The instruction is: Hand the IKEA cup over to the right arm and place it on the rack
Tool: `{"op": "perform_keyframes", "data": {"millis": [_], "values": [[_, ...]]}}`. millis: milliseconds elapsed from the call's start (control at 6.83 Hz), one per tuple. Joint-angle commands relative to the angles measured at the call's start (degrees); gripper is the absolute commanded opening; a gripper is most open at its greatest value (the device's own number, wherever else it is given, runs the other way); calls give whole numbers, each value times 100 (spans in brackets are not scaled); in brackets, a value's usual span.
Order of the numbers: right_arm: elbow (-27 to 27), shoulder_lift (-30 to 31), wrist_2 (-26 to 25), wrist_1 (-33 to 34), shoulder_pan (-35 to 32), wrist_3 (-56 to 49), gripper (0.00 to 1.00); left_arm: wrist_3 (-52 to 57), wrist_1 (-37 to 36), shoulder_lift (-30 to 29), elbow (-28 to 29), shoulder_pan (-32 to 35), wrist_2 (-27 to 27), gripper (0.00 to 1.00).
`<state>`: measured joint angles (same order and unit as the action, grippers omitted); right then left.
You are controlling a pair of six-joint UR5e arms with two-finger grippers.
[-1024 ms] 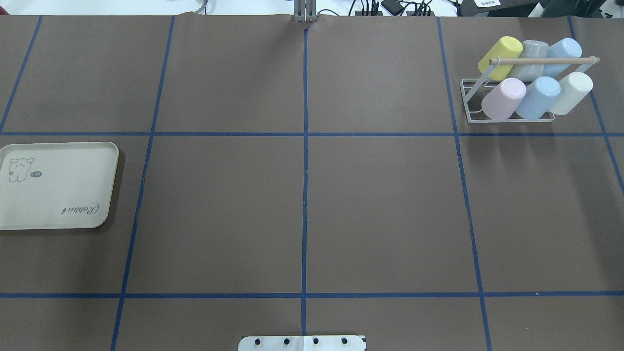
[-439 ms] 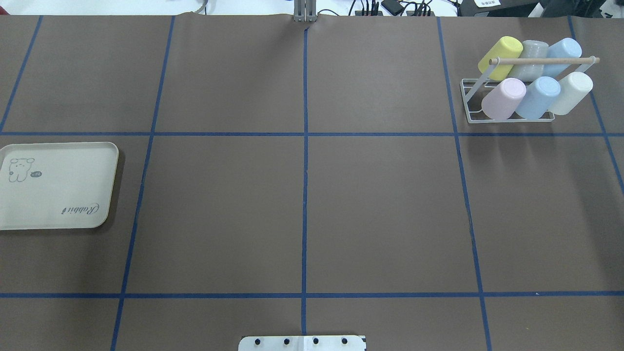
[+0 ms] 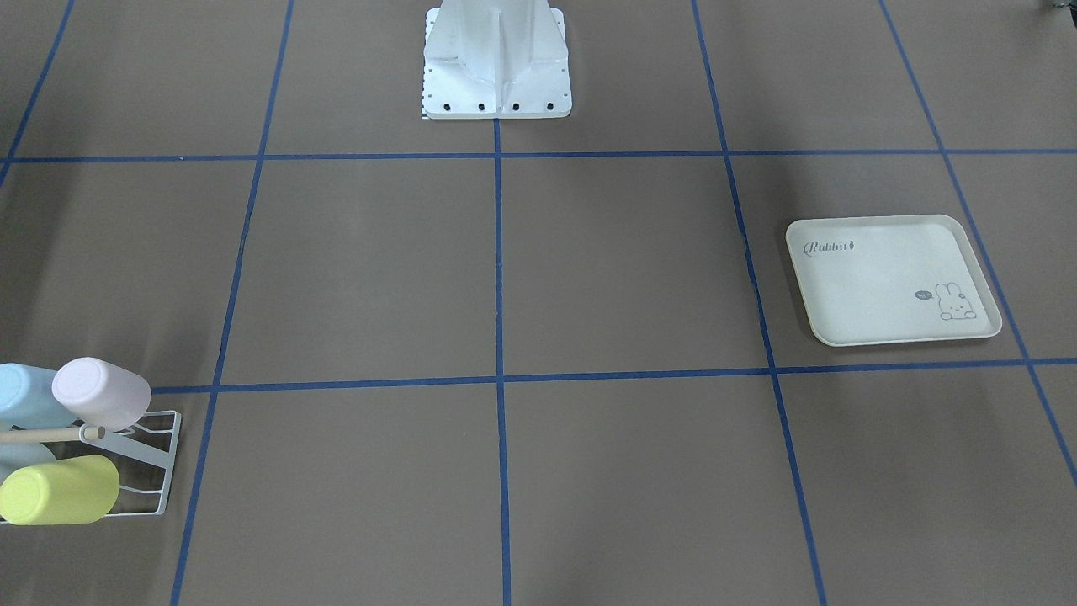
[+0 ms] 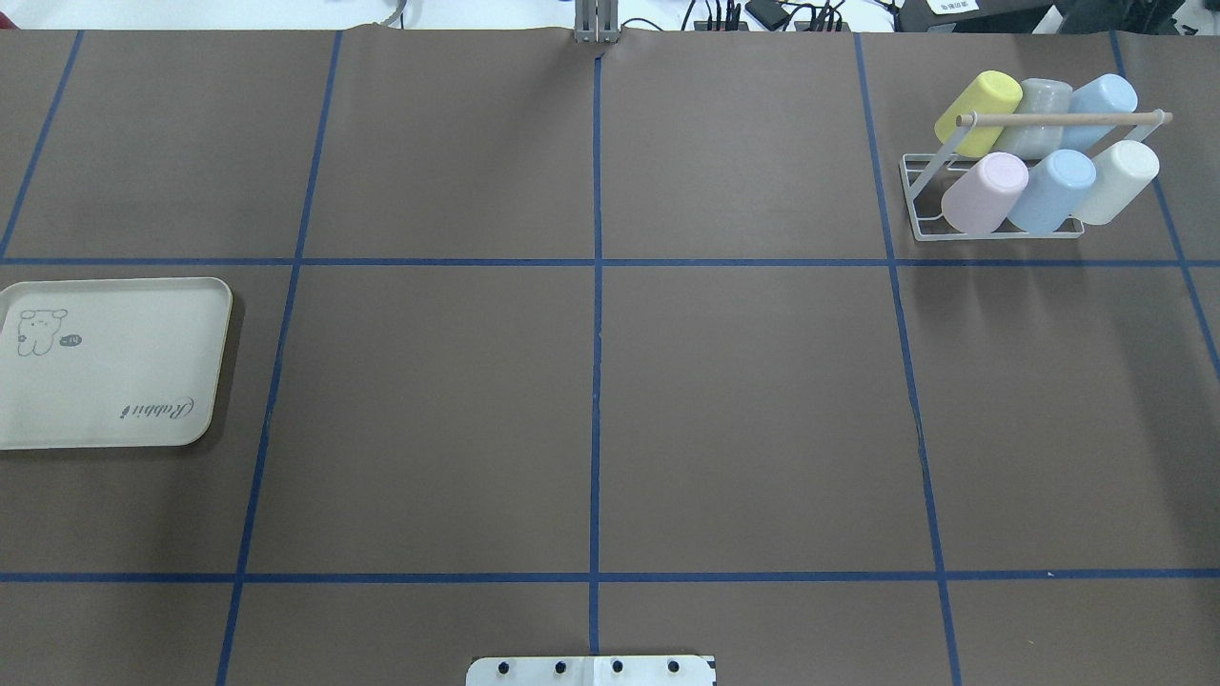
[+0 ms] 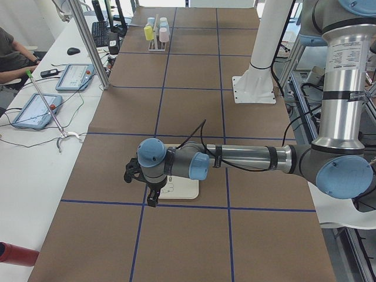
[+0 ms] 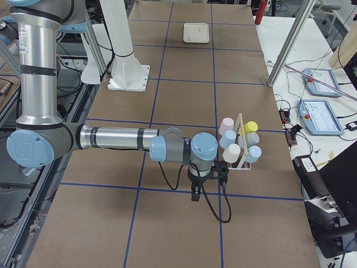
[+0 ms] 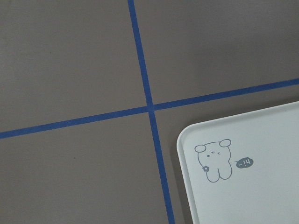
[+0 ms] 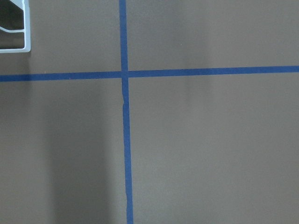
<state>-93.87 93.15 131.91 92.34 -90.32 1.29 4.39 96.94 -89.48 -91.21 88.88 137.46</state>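
Observation:
The white wire rack with its wooden rod stands at the far right of the table. Several pastel cups sit upside down on its prongs, among them a yellow cup, a pink cup and a cream cup. The front view shows the rack at the lower left. My right gripper hangs over the mat just beside the rack. My left gripper hangs over the corner of the tray. Both show only in side views, so I cannot tell whether they are open or shut.
A cream rabbit-print tray lies at the table's left edge; the left wrist view shows its corner. The robot's white base stands at the near middle. Blue tape lines grid the brown mat. A person sits at the side desk.

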Motion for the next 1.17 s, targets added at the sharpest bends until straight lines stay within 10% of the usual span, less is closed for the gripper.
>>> {"op": "perform_keyframes", "data": {"millis": [0,1024], "values": [[0,1,1,29,6,37,100,0,0,0,-2,-3,0,100],[0,-7,-16,21,6,47,100,-536,26,-8,-54,-3,9,100]]}}
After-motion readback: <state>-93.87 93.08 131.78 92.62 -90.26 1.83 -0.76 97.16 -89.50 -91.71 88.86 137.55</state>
